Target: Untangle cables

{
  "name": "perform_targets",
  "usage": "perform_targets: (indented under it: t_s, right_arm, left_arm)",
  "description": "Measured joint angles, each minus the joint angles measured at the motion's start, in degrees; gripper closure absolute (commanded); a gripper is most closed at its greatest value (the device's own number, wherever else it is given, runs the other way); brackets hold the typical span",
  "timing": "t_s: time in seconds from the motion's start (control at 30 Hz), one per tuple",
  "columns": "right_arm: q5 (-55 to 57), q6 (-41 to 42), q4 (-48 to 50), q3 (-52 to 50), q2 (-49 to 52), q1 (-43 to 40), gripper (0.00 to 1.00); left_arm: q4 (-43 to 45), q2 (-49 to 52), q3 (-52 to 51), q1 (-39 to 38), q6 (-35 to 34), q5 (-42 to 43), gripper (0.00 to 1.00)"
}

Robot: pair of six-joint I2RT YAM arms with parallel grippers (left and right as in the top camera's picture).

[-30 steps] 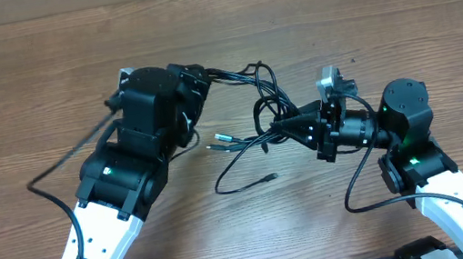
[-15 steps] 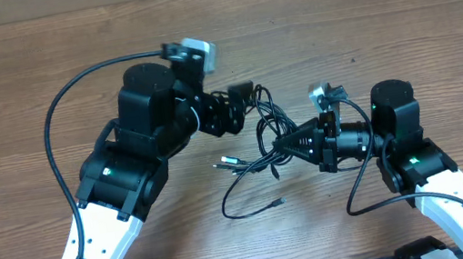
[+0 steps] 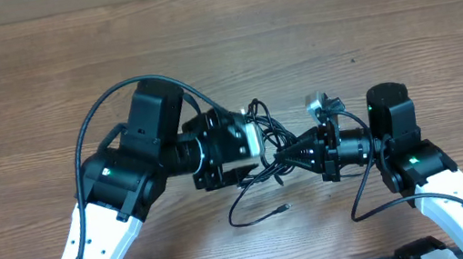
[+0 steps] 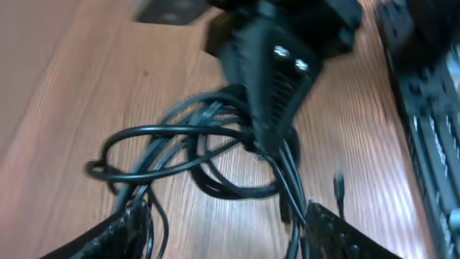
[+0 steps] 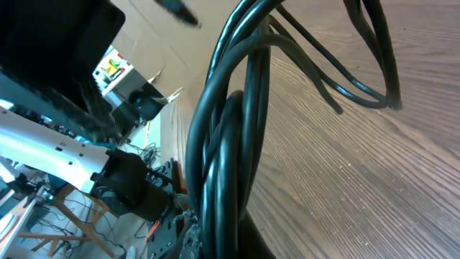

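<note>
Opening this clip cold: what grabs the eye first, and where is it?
The tangle of thin black cables at the middle of the wooden table stands out first. The right gripper pinches it from the right, shut on several strands. Opposite it, the left gripper faces the same loops with its jaws apart, and one loose plug end trails toward the robot.
</note>
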Motion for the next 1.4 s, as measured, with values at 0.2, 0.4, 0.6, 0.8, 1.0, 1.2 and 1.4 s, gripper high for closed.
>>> perform_targets:
  t_s: [0.2, 0.4, 0.6, 0.8, 1.0, 1.2, 1.4]
  right_arm:
    - [-2.8, -0.9, 0.0, 0.0, 0.0, 0.0, 0.96]
    - [-10.3, -2.8, 0.2, 0.0, 0.0, 0.0, 0.96]
    - [-13.6, -3.3, 0.3, 0.0, 0.0, 0.0, 0.96]
    - [-13.2, -3.7, 0.0, 0.0, 0.0, 0.0, 0.96]
    - [-13.0, -3.8, -0.4, 0.0, 0.0, 0.0, 0.96]
    - [-13.2, -3.8, -0.4, 0.0, 0.0, 1.2, 0.96]
    - [-12.6, -3.8, -0.3, 0.0, 0.1, 3.7, 0.96]
  left_arm:
    - [-3.1, 0.0, 0.0, 0.0, 16.5, 0.3, 0.32]
    - [-2.2, 0.0, 0.0, 0.0, 28.8, -0.2, 0.17]
    - [4.0, 0.0, 0.0, 0.0, 32.6, -0.9, 0.1]
    - [5.3, 0.0, 0.0, 0.0, 33.5, 2.0, 0.2]
    - [7.4, 0.0, 0.0, 0.0, 39.2, 5.9, 0.23]
    - [7.4, 0.5, 0.0, 0.0, 40.9, 11.2, 0.27]
    - [7.2, 4.0, 0.0, 0.0, 41.2, 13.4, 0.35]
